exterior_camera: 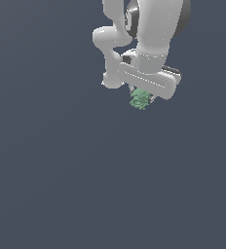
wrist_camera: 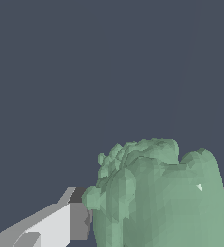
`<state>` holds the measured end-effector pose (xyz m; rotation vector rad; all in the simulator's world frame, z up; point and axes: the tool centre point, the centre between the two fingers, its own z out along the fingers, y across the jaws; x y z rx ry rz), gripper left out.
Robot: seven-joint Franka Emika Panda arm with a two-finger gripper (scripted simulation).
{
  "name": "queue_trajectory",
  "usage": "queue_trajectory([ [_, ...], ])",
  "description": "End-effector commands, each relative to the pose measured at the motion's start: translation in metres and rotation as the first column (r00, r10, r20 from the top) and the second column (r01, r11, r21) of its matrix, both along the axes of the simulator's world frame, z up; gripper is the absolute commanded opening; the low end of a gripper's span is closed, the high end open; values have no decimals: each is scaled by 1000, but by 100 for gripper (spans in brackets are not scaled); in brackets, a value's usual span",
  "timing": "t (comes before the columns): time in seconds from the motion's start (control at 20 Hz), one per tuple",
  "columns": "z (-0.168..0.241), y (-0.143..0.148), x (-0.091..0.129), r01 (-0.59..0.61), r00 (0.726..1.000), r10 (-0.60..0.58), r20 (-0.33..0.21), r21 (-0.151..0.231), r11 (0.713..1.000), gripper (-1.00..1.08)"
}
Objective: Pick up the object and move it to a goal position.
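Mostly hidden under my white gripper [exterior_camera: 143, 98], the pale-green lumpy object [exterior_camera: 140, 99] sits clenched between my fingers [wrist_camera: 46, 226], peeking out at six o'clock.

The counter [exterior_camera: 61, 170] is a flat, even slate-grey surface that fills the exterior view from edge to edge, with no rim, seam or marking to be made out. In the wrist view the same plain grey [wrist_camera: 61, 72] spreads behind everything nearer the camera. No thing can be seen lying directly on it in either view, and whether anything touches it cannot be told
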<state>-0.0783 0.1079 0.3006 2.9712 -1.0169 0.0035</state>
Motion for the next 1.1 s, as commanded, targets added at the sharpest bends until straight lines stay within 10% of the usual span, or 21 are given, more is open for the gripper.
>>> queue_trajectory([
  [0.0,28,9,-7,0,1000,0,-1,-1,1000,-100],
  [1.05,145,48,-28,-1,1000,1,-2,2,1000,-100],
])
